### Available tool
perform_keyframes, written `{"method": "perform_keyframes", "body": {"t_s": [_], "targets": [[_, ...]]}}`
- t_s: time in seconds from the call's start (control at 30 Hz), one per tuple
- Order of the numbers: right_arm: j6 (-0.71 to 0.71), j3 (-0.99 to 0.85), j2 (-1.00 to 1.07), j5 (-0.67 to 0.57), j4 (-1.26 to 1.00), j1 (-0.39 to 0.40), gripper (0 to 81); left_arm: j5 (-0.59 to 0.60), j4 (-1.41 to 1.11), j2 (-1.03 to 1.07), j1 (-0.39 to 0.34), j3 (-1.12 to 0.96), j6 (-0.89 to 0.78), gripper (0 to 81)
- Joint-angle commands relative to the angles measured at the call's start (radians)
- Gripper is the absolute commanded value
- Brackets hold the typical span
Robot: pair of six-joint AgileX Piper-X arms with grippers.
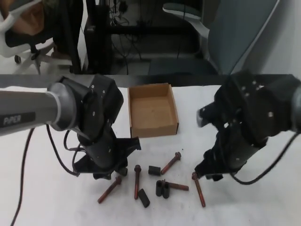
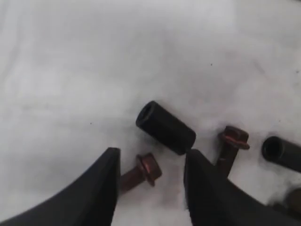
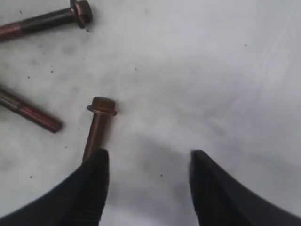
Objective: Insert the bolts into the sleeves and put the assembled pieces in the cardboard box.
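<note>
Brown cardboard at centre stage: found the cardboard box [image 1: 154,129] sitting open-topped at the far middle of the white tabletop [image 1: 263,207], between the two arms. Counted five rust-coloured bolts [image 1: 137,181] and several black sleeves [image 1: 154,170] lying loose on the surface nearer the camera, short of the box. Caught the left tool [image 2: 151,151] low over that scatter, fingers spread apart and clamped on nothing, with the head of a flanged bolt [image 2: 148,169] lying between them and a lone sleeve [image 2: 165,128] on its side just past the tips. Spotted a neighbouring bolt head [image 2: 235,137] and a second sleeve [image 2: 282,153] a little farther along. Caught the right tool [image 3: 148,155] at the opposite edge of the scatter, likewise spread wide and holding nothing, low above bare tabletop, with an outlying bolt [image 3: 98,127] just beside one finger [image 3: 89,188], shank tucked behind it. Saw two more bolts [image 3: 47,21] lying farther off in the right wrist view.
</note>
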Motion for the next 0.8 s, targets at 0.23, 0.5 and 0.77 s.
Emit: {"method": "perform_keyframes", "body": {"t_s": [0.23, 0.5, 0.77], "targets": [[0.0, -0.021, 0.047, -0.048, -0.077, 0.004, 49.1, 0.0, -0.11, 0.056, 0.016, -0.012, -0.093, 41.3], [0.046, -0.028, 0.1, -0.106, -0.169, 0.004, 49.1, 0.0, -0.105, 0.102, 0.016, -0.012, -0.12, 35.3], [0.069, -0.03, 0.164, -0.113, -0.096, 0.021, 48.0, -0.014, -0.116, 0.116, 0.016, -0.012, -0.1, 1.7]]}}
